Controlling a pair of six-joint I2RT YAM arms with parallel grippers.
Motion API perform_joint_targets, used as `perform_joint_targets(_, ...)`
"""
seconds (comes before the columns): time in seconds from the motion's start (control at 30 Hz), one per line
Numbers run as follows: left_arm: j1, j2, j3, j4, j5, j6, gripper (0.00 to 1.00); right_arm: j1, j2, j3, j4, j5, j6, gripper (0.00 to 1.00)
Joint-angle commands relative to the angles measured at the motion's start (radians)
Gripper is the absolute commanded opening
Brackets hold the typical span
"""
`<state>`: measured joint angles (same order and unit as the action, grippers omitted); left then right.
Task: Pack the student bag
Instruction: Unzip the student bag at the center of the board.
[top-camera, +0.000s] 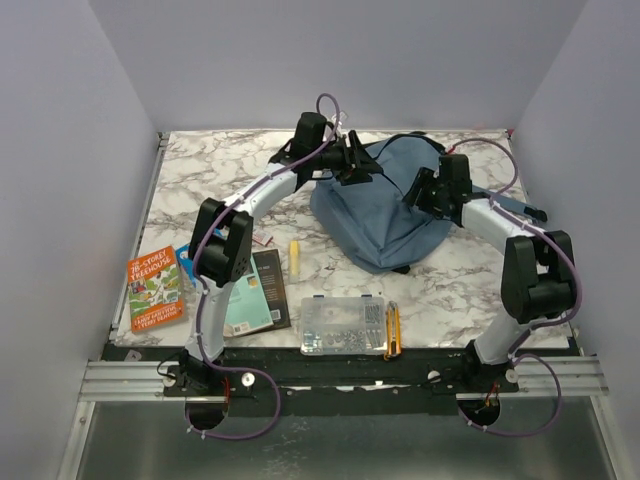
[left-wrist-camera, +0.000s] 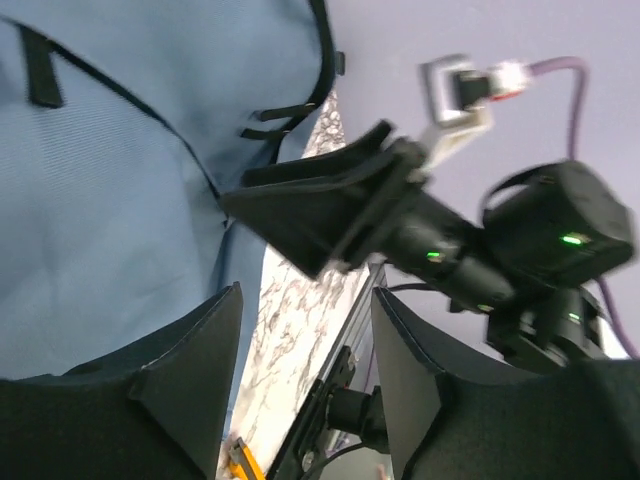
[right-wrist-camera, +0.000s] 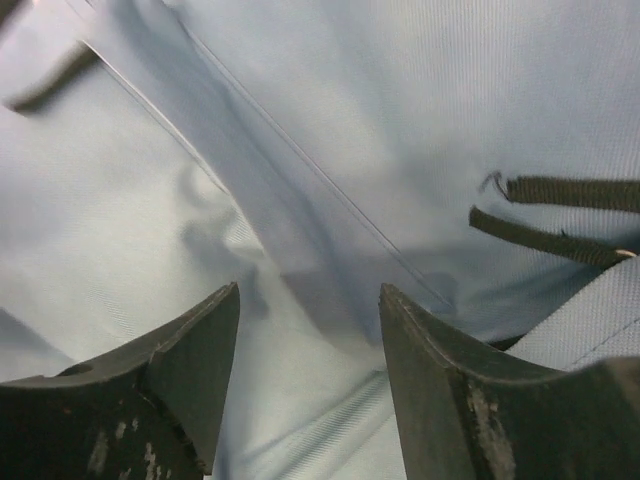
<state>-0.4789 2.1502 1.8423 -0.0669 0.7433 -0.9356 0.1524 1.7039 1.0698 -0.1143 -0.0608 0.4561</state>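
Note:
The student bag (top-camera: 385, 225), a dusty blue-grey backpack, lies flat at the back middle-right of the marble table (top-camera: 210, 180). My left gripper (top-camera: 366, 168) hovers over the bag's upper left edge. It is open and empty in the left wrist view (left-wrist-camera: 305, 340), where the bag (left-wrist-camera: 100, 170) lies to its left. My right gripper (top-camera: 416, 190) is over the bag's upper right part, and also shows in the left wrist view (left-wrist-camera: 300, 215). It is open and empty in the right wrist view (right-wrist-camera: 308, 330), close above the bag's fabric (right-wrist-camera: 300, 130), with black straps (right-wrist-camera: 560, 210) to its right.
An orange book (top-camera: 155, 290) and a dark teal book (top-camera: 255, 292) lie at the near left. A yellow stick (top-camera: 296, 256) lies to the left of the bag's front part. A clear box of small parts (top-camera: 343, 325) and a yellow-black knife (top-camera: 393, 330) sit near the front edge.

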Motion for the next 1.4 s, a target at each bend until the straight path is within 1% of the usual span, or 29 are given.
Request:
perform_joint_targets(0.0, 0.015, 0.036, -0.040, 0.003, 0.029, -0.030, 0.53, 0.001, -0.045, 0.099, -0.029, -0.018, 0.142, 0.63)
perform_joint_targets(0.07, 0.027, 0.054, -0.054, -0.001, 0.033, -0.021, 0.51, 0.001, -0.025, 0.128, 0.000, -0.067, 0.214, 0.63)
perform_joint_targets(0.13, 0.045, 0.084, -0.048, -0.017, 0.032, -0.021, 0.45, 0.001, 0.009, 0.151, 0.045, -0.124, 0.295, 0.62)
perform_joint_targets(0.2, 0.052, 0.123, 0.003, -0.127, 0.000, 0.012, 0.36, 0.001, 0.055, 0.173, 0.101, -0.192, 0.371, 0.58)
perform_joint_targets(0.27, 0.051, 0.156, 0.064, -0.241, -0.043, 0.077, 0.30, 0.001, 0.107, 0.209, 0.132, -0.231, 0.464, 0.57)
perform_joint_targets(0.3, 0.048, 0.165, 0.078, -0.273, -0.065, 0.104, 0.30, 0.001, 0.135, 0.227, 0.144, -0.258, 0.516, 0.55)
perform_joint_targets(0.4, 0.049, 0.184, 0.087, -0.334, -0.126, 0.132, 0.28, 0.004, 0.209, 0.213, 0.300, -0.361, 0.715, 0.41)
perform_joint_targets(0.47, 0.048, 0.196, 0.097, -0.366, -0.147, 0.135, 0.23, 0.008, 0.269, 0.227, 0.338, -0.399, 0.791, 0.38)
perform_joint_targets(0.6, 0.043, 0.195, 0.122, -0.418, -0.188, 0.142, 0.18, 0.021, 0.322, 0.257, 0.305, -0.365, 0.841, 0.38)
perform_joint_targets(0.7, 0.042, 0.197, 0.148, -0.471, -0.198, 0.147, 0.17, 0.022, 0.350, 0.268, 0.274, -0.345, 0.867, 0.38)
perform_joint_targets(0.8, 0.038, 0.206, 0.169, -0.492, -0.187, 0.154, 0.14, 0.022, 0.381, 0.275, 0.276, -0.353, 0.911, 0.38)
perform_joint_targets(0.9, 0.030, 0.209, 0.183, -0.506, -0.206, 0.166, 0.12, 0.022, 0.397, 0.273, 0.304, -0.347, 0.959, 0.38)
perform_joint_targets(1.13, 0.018, 0.221, 0.218, -0.534, -0.230, 0.205, 0.11, 0.022, 0.442, 0.278, 0.329, -0.338, 1.097, 0.38)
perform_joint_targets(1.23, 0.016, 0.220, 0.231, -0.551, -0.244, 0.227, 0.11, 0.024, 0.457, 0.261, 0.387, -0.348, 1.171, 0.38)
perform_joint_targets(1.37, 0.011, 0.217, 0.235, -0.553, -0.265, 0.255, 0.11, 0.027, 0.481, 0.287, 0.391, -0.356, 1.211, 0.38)
